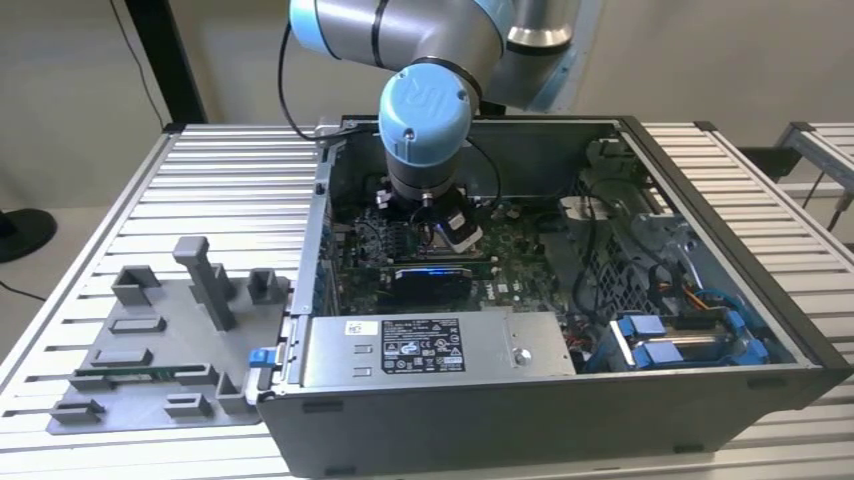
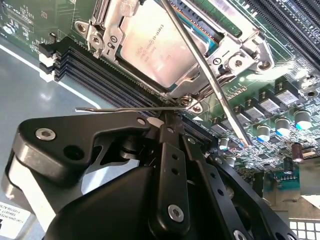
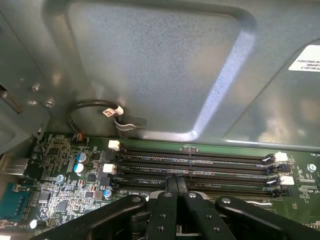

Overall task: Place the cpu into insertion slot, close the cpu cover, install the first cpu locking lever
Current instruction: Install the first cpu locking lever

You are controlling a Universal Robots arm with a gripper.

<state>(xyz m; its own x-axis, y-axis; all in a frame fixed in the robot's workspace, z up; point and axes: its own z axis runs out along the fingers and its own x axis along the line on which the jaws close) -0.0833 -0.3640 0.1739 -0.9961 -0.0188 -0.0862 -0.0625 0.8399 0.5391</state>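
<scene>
Your gripper (image 2: 169, 119) is pressed together, its tip touching the thin wire lever (image 2: 130, 108) that runs sideways across mid-frame in the second wrist view. The cpu (image 2: 152, 42) sits in the insertion slot (image 2: 90, 32) at upper centre, just past that tip, with the cpu cover (image 2: 182, 85) framing it.

The exterior view looks down from high and well back on the open grey metal computer case (image 1: 561, 300), the blue-jointed robot arm (image 1: 424, 110) entering from twelve o'clock. Both wrist views sit close over the green circuit board (image 3: 65, 175) — each with the black gripper (image 3: 176, 186) at six o'clock — and share the row of long black memory slots (image 3: 195, 167).
</scene>
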